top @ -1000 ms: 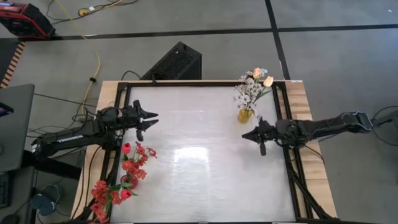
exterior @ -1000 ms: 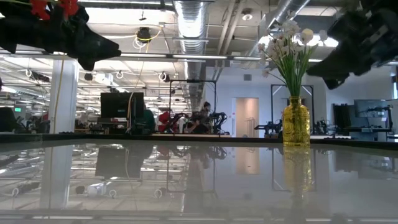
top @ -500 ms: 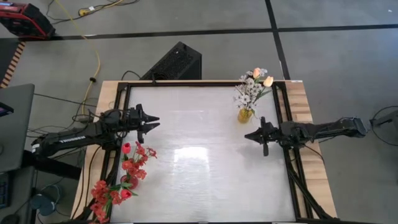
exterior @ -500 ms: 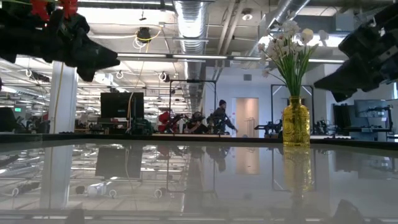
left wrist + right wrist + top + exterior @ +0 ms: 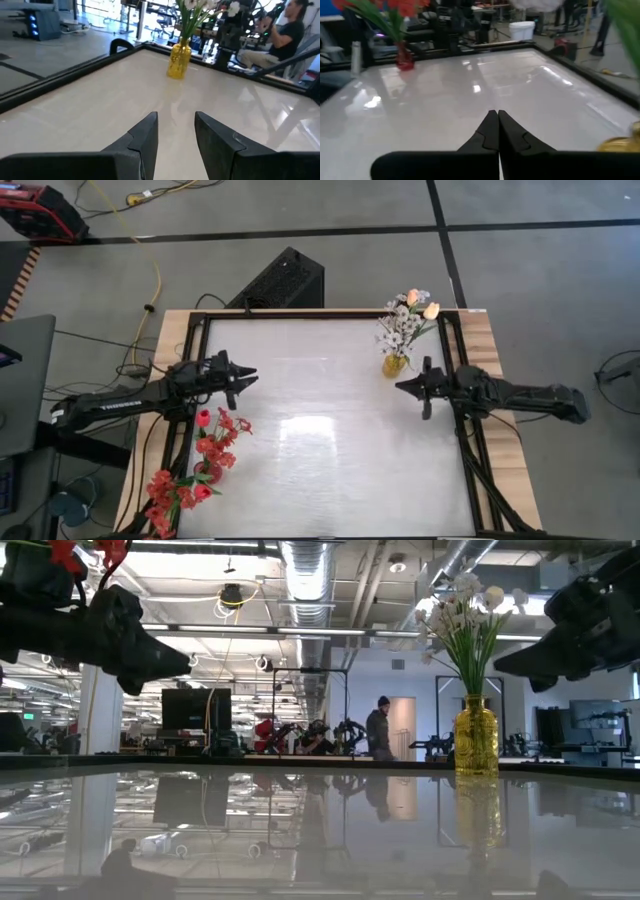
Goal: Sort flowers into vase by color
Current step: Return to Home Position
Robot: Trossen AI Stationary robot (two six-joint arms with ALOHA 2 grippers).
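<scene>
A yellow glass vase (image 5: 395, 365) stands on its base at the table's far right. It holds white sprays and peach tulips (image 5: 408, 320), and it also shows in the low view (image 5: 477, 735) and the left wrist view (image 5: 179, 60). A small red vase (image 5: 207, 472) with red flowers (image 5: 215, 438) stands near the left edge. More red blossoms (image 5: 163, 495) show at the near left corner. My left gripper (image 5: 247, 375) hovers open over the table's left side, empty (image 5: 176, 125). My right gripper (image 5: 400, 387) hovers shut and empty (image 5: 494, 120), just on the near side of the yellow vase.
The white tabletop (image 5: 320, 430) lies bare between the two vases, inside a dark frame (image 5: 470, 470). A black box (image 5: 280, 280) sits on the floor beyond the far edge. A person (image 5: 380, 730) walks in the room behind the table.
My left gripper has sunk a little toward the table, still open. My right arm has swung slightly toward the table's far side. Its gripper has drawn slightly toward the right edge and stays shut.
</scene>
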